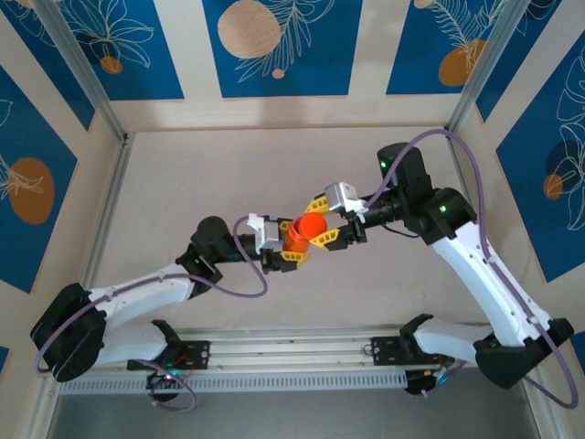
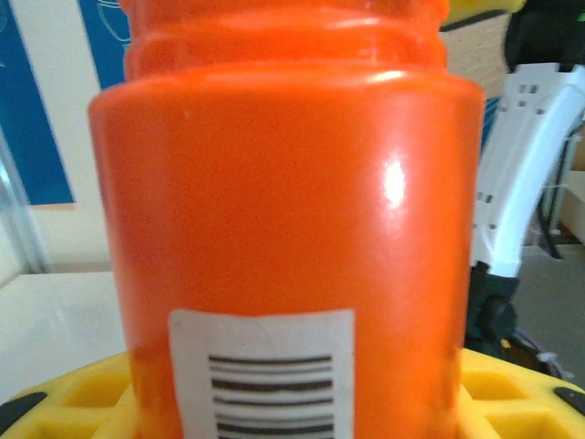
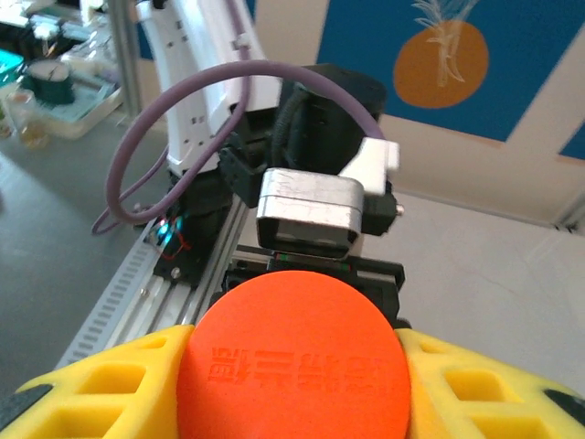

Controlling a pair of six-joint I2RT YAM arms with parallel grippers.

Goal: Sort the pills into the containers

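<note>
An orange cylindrical bottle (image 1: 295, 240) hangs above the middle of the table, held between both arms. My left gripper (image 1: 292, 243) is shut on its body, and the barcode label faces the left wrist camera (image 2: 292, 229). Its yellow fingers (image 2: 64, 393) flank the bottle's base. My right gripper (image 1: 317, 223) is shut on the bottle's round orange cap (image 3: 292, 370), with yellow fingers (image 3: 101, 393) on either side of it. The pills and the containers are out of view.
The beige table (image 1: 183, 183) is walled by blue-patterned panels and metal posts (image 1: 101, 219). An aluminium rail (image 1: 292, 352) with both arm bases runs along the near edge. The left arm's wrist camera housing (image 3: 306, 215) sits just behind the cap.
</note>
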